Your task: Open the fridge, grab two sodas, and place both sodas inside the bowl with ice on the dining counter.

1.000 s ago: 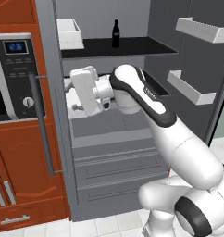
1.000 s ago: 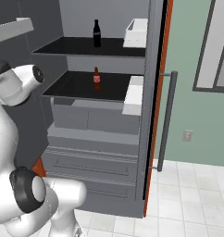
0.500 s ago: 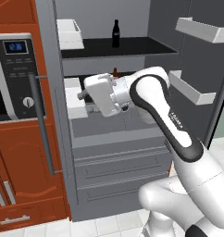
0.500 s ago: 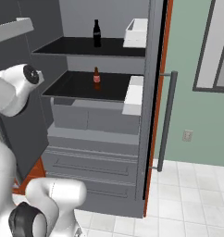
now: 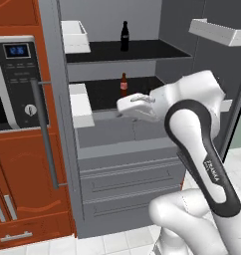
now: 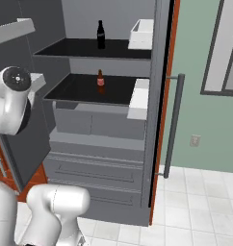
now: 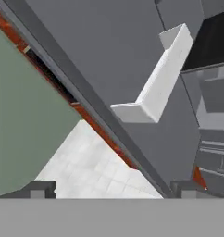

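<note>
The grey fridge (image 5: 127, 174) stands with both doors swung open. One dark soda (image 5: 124, 36) is upright on the upper black shelf and a second soda (image 5: 123, 84) on the shelf below; the right base view shows them as the upper soda (image 6: 100, 33) and the lower soda (image 6: 100, 79). My white hand (image 5: 135, 105) hovers in front of the lower shelf, just right of and below the lower soda, not touching it. My gripper (image 7: 113, 189) is open and holds nothing. It faces the left door's white bin (image 7: 160, 76). The bowl with ice and the dining counter are out of view.
A red-brown cabinet with a microwave (image 5: 10, 84) stands left of the fridge. The left door (image 5: 50, 114) and right door (image 6: 159, 105) with its bar handle (image 6: 174, 120) flank the opening. White door bins (image 6: 139, 98) jut inward. White floor tiles (image 6: 195, 202) lie to the right.
My arm has swung rightward, carrying the hand from the fridge's left side to the front of the lower shelf. The jaws opened slightly wider. The sodas and doors stayed put.
</note>
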{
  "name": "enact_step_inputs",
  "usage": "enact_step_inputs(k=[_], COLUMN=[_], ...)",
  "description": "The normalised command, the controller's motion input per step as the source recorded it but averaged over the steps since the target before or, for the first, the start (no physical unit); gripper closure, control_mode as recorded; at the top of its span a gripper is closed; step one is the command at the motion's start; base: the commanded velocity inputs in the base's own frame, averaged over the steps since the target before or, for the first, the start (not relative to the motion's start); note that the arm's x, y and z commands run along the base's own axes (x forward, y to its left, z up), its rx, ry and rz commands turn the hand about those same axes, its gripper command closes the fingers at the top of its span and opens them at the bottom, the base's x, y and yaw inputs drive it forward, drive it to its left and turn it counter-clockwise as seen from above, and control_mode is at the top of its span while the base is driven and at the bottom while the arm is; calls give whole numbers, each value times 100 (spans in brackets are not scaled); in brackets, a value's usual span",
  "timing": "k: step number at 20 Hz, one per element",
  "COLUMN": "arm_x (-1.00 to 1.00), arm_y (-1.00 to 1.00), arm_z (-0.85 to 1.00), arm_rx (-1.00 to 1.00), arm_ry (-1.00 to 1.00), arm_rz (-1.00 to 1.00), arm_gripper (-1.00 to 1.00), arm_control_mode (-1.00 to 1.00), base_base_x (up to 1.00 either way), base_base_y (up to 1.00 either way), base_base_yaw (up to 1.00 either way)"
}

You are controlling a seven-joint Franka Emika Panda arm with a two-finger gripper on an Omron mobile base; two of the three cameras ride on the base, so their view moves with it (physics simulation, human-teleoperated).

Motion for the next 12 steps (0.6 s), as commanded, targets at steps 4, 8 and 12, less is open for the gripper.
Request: enact_step_inputs(k=[4,8,12], arm_x=[-13,-10,-7], arm_y=[-94,-89,-89], arm_z=[-11,-13,-12], arm_rx=[-32,-31,-27], arm_ry=[-22,-22,-19], arm_rz=[-24,-23,-24], arm_gripper=[-100,-100,-100], arm_control_mode=[-100,-100,-100], base_base_x=[0,0,0], base_base_y=[0,0,0], base_base_yaw=[0,0,0])
